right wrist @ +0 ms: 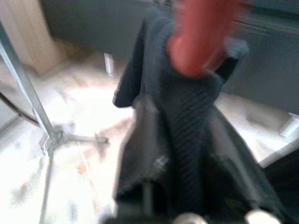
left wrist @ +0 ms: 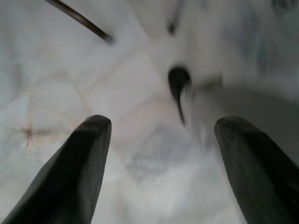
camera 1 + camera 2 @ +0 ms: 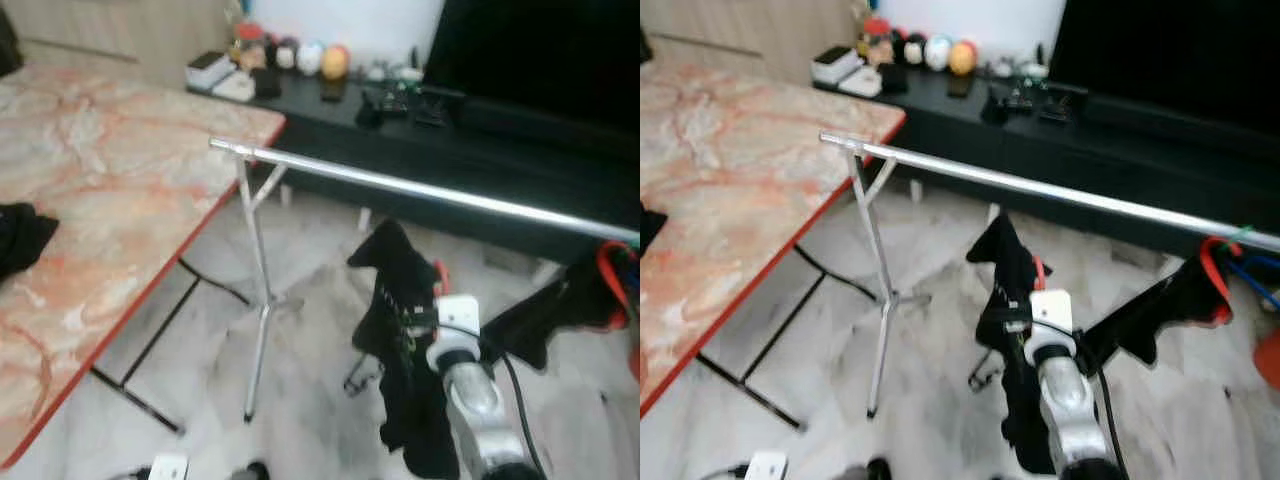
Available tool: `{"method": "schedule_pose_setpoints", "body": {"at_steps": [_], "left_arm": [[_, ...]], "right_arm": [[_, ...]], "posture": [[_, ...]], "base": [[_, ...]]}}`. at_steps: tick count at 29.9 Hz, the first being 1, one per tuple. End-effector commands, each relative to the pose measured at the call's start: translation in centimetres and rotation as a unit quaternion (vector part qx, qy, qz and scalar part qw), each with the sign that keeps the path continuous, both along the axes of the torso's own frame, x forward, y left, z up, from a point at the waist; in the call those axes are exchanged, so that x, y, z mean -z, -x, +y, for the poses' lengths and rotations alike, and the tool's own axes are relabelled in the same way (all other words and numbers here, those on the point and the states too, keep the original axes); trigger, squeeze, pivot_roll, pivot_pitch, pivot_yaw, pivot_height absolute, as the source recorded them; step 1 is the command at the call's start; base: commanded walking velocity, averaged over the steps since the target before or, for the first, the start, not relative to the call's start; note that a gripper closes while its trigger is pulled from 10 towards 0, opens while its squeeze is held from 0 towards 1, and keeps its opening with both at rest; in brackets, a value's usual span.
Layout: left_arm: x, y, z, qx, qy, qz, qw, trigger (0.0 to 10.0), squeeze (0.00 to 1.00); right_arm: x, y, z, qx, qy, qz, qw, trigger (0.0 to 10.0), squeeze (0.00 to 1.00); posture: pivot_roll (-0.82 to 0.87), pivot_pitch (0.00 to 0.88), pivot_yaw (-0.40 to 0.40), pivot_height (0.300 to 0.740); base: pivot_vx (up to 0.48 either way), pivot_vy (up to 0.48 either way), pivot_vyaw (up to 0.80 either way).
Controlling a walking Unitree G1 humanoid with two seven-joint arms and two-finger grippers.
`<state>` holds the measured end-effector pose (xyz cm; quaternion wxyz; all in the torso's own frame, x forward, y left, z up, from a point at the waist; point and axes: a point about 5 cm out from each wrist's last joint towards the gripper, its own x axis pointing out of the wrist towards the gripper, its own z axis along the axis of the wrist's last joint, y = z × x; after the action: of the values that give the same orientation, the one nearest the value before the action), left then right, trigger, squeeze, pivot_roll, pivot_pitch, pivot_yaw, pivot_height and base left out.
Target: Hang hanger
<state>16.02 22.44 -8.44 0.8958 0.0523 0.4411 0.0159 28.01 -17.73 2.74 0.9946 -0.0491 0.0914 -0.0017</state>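
Two steps left: I judge the carrying still under way and the hanging itself not yet done.
Landmark: the long silver metal clothes rail (image 3: 420, 187) on its thin tripod stand.
Hanger: the red hanger draped with a black garment (image 3: 405, 330) sits below the rail and in front of it, not touching it.
Right gripper (image 1: 187, 140): raised under the rail with the garment bunched over it; the wrist view is blurred, so I cannot tell how its fingers stand.
Left gripper (image 2: 159, 158): fingers apart, empty, pointed at the pale marble floor (image 2: 70, 84), idle.
Already hung: another black garment on a red hanger (image 3: 1180, 300) at the rail's far right.
Remaining: I must lift the hook over the rail and release.
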Motion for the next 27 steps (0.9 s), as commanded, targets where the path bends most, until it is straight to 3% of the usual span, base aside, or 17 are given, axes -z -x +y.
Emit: {"method": "schedule_pose_setpoints", "body": {"at_steps": [1,4,19,27], "left_arm": [[1.10,2.62,-0.14,-0.012,0.006,0.041,0.999,10.0,0.00],[1.10,2.62,-0.16,-0.012,0.006,0.041,0.999,10.0,0.00],[1.10,2.62,-0.16,-0.014,0.009,0.039,0.999,10.0,0.00],[1.08,2.57,-0.16,-0.016,0.010,0.039,0.999,10.0,0.00]], "right_arm": [[-1.40,-1.26,0.74,-0.008,-0.009,-0.027,1.000,10.0,0.00],[-1.21,-1.34,0.60,0.002,-0.013,-0.017,1.000,10.0,0.00],[-0.93,-1.54,0.38,0.019,-0.022,-0.008,1.000,10.0,0.00],[-0.97,-1.67,0.52,0.015,-0.019,-0.008,1.000,10.0,0.00]], "posture": [[-0.02,0.057,-0.016,0.740],[-0.02,0.057,-0.018,0.740],[-0.02,0.063,-0.017,0.740],[-0.02,0.068,-0.018,0.740]], "base": [[-0.371,0.000,0.00],[-0.369,0.000,0.00],[-0.381,0.000,-0.72],[-0.394,0.000,0.00]]}}
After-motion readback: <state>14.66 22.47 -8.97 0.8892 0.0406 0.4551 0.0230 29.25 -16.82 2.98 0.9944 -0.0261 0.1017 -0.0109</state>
